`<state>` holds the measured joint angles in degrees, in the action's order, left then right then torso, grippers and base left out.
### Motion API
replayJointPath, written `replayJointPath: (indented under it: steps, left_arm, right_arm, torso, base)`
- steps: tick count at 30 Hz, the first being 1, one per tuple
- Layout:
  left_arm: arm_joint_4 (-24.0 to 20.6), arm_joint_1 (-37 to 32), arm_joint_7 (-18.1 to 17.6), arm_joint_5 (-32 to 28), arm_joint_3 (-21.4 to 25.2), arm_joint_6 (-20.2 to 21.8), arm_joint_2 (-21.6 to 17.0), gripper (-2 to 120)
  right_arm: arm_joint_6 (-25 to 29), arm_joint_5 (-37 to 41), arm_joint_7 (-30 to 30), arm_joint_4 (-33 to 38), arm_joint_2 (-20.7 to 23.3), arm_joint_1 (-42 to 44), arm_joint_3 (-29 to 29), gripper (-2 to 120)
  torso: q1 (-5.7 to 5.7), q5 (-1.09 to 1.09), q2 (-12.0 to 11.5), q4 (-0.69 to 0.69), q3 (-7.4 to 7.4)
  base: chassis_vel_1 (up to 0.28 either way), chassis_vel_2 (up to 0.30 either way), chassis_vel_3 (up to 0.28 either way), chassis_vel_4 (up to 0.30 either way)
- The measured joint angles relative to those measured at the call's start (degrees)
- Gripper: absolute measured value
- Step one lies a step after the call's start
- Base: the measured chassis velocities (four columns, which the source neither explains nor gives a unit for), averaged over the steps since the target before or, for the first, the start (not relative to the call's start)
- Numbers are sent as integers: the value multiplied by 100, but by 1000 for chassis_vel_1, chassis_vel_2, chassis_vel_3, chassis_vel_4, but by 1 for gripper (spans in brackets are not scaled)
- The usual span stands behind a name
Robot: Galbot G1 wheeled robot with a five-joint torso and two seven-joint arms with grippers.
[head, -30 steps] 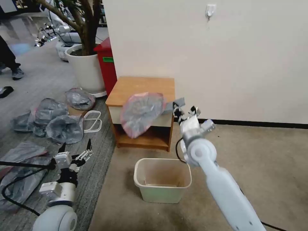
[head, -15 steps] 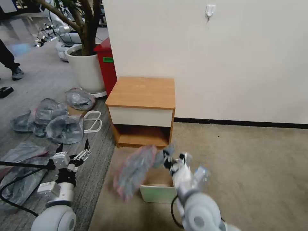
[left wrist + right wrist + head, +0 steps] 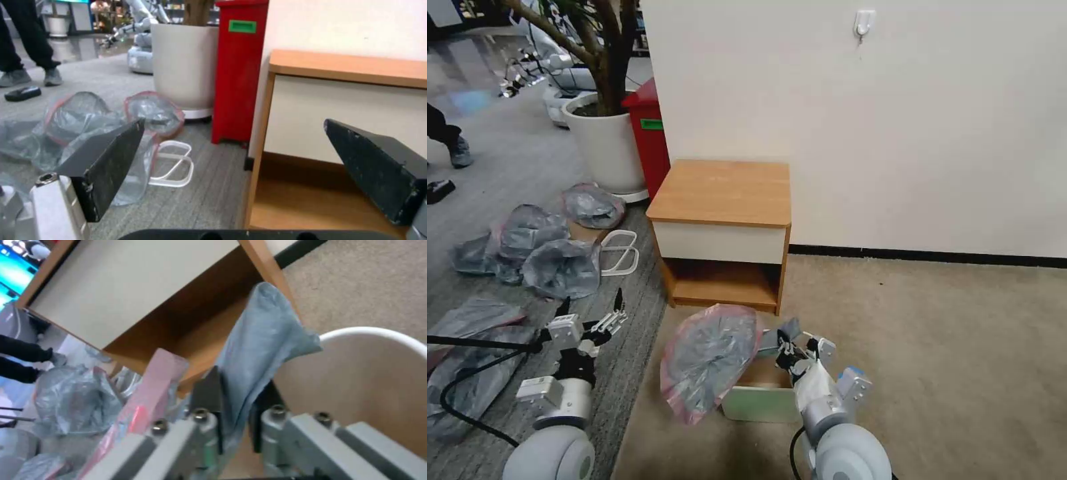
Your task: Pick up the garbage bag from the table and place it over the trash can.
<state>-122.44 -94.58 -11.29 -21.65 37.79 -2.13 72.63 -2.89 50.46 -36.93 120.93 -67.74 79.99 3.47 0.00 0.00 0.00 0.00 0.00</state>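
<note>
One garbage bag (image 3: 707, 360), lowered from table (image 3: 724, 193) height, clamped in right end effector (image 3: 790, 348) over one trash can (image 3: 760, 403).

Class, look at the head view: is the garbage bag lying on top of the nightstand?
No, the garbage bag hangs from the right end effector beside the trash can, below the nightstand.

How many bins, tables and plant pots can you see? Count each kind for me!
Bins: 2, the cream trash can and the red bin.
Tables: 1, the table.
Plant pots: 1, the white planter pot.
Total: 4.
</note>
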Motion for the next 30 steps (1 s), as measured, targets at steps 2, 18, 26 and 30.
replayJointPath:
  steps: [2, 18, 26, 30]
  left_arm:
    - [-9, -1, 0, 1, -8, 9, -23, 100]
    - [-72, -55, 17, 189, -269, -45, -272, 100]
    - [-51, -89, 480, 495, -292, -460, -396, 100]
    - [-114, -39, 771, 418, -364, -1152, -532, 100]
  right_arm:
    - [-4, -38, -15, 2, 19, 27, -1, 22]
    - [54, -511, -72, 452, 249, 672, -409, 79]
    - [127, -698, -60, 696, 166, 837, -686, 100]
    - [166, -818, 29, 763, 33, 886, -837, 100]
  torso:
    - [0, 0, 0, 0, 0]
    - [0, 0, -1, -1, 0]
    - [0, 0, -1, 0, 0]
    - [0, -1, -1, 0, 0]
  base:
    - [0, 0, 0, 0]
    - [0, 0, 0, 0]
    - [0, 0, 0, 0]
    - [0, 0, 0, 0]
